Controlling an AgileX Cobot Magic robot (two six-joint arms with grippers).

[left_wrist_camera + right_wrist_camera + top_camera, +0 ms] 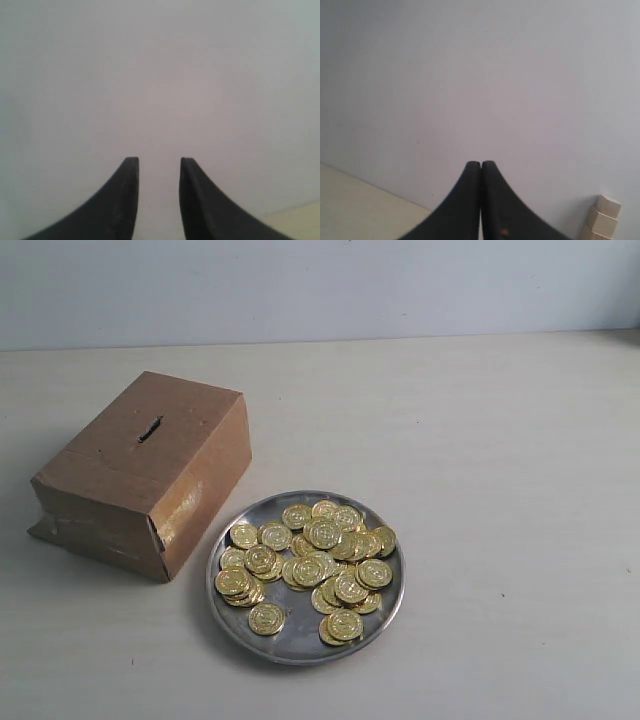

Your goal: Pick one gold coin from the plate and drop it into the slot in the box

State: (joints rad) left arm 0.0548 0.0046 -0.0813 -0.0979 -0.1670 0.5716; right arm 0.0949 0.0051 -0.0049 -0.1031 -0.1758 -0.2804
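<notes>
In the exterior view a round silver plate (226, 612) lies on the pale table and holds several gold coins (310, 558) heaped together. One coin (266, 618) lies apart near the plate's front left rim. Left of the plate stands the brown cardboard box (145, 472), with its short dark slot (150, 429) in the top face. Neither arm appears in the exterior view. My left gripper (159, 160) is open, black fingers apart, facing a blank grey wall. My right gripper (481, 163) is shut with nothing between its fingers, also facing the wall.
The pale table (500, 490) runs back to a grey wall (320, 285). In the right wrist view a stack of cardboard boxes stands against the wall, and a strip of table (360, 205) shows below.
</notes>
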